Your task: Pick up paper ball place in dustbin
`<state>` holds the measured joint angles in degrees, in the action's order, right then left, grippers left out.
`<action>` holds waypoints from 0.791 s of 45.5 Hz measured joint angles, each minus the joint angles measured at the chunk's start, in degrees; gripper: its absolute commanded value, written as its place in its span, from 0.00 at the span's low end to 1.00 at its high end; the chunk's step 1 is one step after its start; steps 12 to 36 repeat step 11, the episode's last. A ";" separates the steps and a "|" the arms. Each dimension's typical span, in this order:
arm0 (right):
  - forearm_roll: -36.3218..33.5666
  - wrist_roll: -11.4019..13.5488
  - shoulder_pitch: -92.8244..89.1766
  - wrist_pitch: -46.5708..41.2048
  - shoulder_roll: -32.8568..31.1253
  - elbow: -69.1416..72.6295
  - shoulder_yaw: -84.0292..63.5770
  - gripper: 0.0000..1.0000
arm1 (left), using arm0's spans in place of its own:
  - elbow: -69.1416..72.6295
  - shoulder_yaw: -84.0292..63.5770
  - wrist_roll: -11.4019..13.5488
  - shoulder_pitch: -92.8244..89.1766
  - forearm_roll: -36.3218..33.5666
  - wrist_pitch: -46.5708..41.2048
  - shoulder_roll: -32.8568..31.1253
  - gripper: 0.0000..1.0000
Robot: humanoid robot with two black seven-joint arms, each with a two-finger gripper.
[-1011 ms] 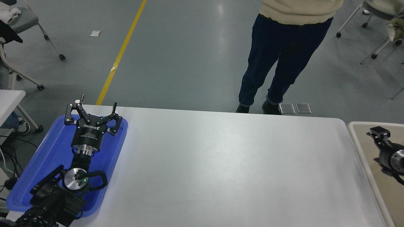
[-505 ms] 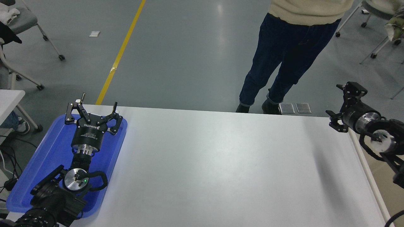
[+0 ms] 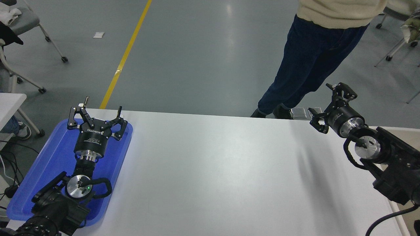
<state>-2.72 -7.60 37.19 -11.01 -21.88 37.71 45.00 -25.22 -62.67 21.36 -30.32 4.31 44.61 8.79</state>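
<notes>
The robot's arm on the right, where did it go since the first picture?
The right hand came up out of the bin at the table's right edge and swung toward the table's far right corner, open and holding nothing. The person stepped to the right. The left hand stayed parked, open, over the blue tray.

Bright even overhead light, soft glare on white table (image 3: 210, 170), faint shadows, sharp focus

Left gripper (image 3: 96, 113) parked open over blue tray (image 3: 52, 164), right gripper (image 3: 328, 101) open, empty, above white table's (image 3: 213, 177) far right corner, person's legs (image 3: 305, 68) behind, dustbin rim (image 3: 398, 129) at right edge.
</notes>
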 measured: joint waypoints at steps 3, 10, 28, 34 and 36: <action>-1.36 -1.05 -0.98 -1.53 0.22 -0.03 0.19 1.00 | 0.00 0.00 0.00 0.00 -0.01 0.00 0.00 1.00; -4.16 -2.93 -3.29 -4.99 0.95 -0.09 0.90 1.00 | 0.00 0.00 0.00 0.00 -0.01 0.00 0.00 1.00; -4.42 -3.09 -3.54 -5.31 1.11 -0.11 0.96 1.00 | 0.00 0.00 0.00 -0.01 -0.01 0.00 0.00 1.00; -4.42 -3.09 -3.54 -5.31 1.11 -0.11 0.96 1.00 | 0.00 0.00 0.00 -0.01 -0.01 0.00 0.00 1.00; -4.42 -3.09 -3.54 -5.31 1.11 -0.11 0.96 1.00 | 0.00 0.00 0.00 -0.01 -0.01 0.00 0.00 1.00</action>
